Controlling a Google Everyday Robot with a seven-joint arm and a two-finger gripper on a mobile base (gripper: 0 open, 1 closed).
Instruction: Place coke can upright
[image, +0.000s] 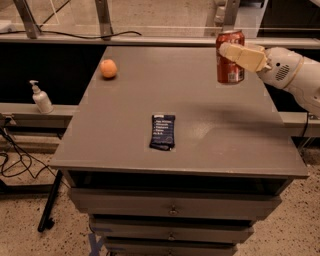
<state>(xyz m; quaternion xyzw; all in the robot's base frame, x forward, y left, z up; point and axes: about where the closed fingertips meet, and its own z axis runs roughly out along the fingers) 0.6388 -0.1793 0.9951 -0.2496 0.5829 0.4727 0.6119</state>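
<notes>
I read the gripper (231, 50) clenched on the coke can (230, 73) from its right, long axis vertical, hanging clear above the desk (195, 95) near its far right corner.

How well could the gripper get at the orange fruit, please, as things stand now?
Probably not yet. The gripper is shut on the coke can, held upright above the table's far right corner. The orange fruit sits near the far left corner; nothing stands between them.
</notes>
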